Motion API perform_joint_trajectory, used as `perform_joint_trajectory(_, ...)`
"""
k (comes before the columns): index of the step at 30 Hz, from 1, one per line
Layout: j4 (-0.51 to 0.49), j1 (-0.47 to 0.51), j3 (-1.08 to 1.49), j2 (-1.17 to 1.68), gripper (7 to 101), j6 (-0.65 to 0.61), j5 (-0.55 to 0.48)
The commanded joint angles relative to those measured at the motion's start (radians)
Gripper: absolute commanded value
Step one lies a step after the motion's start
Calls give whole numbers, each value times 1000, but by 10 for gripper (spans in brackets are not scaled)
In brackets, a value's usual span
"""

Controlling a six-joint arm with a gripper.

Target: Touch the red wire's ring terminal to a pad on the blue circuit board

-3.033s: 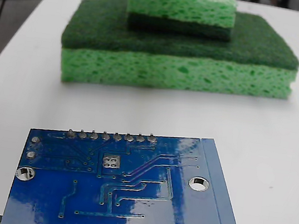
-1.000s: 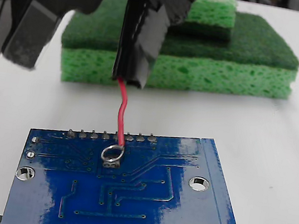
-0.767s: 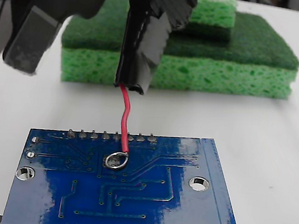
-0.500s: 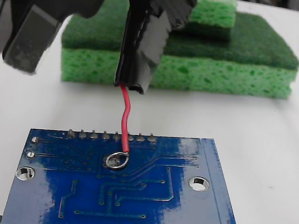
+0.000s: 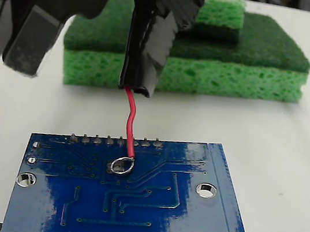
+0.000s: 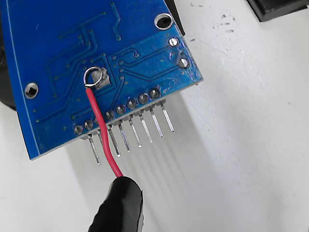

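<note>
Silver ring terminal (image 6: 93, 77) on pad (image 6: 103, 77)

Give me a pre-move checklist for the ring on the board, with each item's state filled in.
1. Ring terminal over the pad: ok in the wrist view; it overlaps the silver square, sitting partly off to its left.
2. Actual contact between ring and pad: cannot tell; the fixed view shows the ring low on the blue circuit board, but no gap can be judged.
3. Red wire clear of the header pins: not ok; it crosses the row.
4. Black sleeve wrapped on one finger: ok.
5. Green sponges clear of the wire: ok.
</note>
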Motion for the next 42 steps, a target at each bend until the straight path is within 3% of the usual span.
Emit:
perform_joint_trajectory(1, -2, 2, -11, 3, 1003, -2, -5)
perform_joint_trajectory(7, 12, 3, -25, 9, 1003, -14, -2)
perform_joint_trajectory(20, 150, -23, -61, 183, 1003, -132, -26)
perform_joint_trajectory(29, 115, 49, 236, 529, 1003, -272, -206)
perform_joint_trajectory(42, 115, 34, 583, 973, 1003, -336, -296)
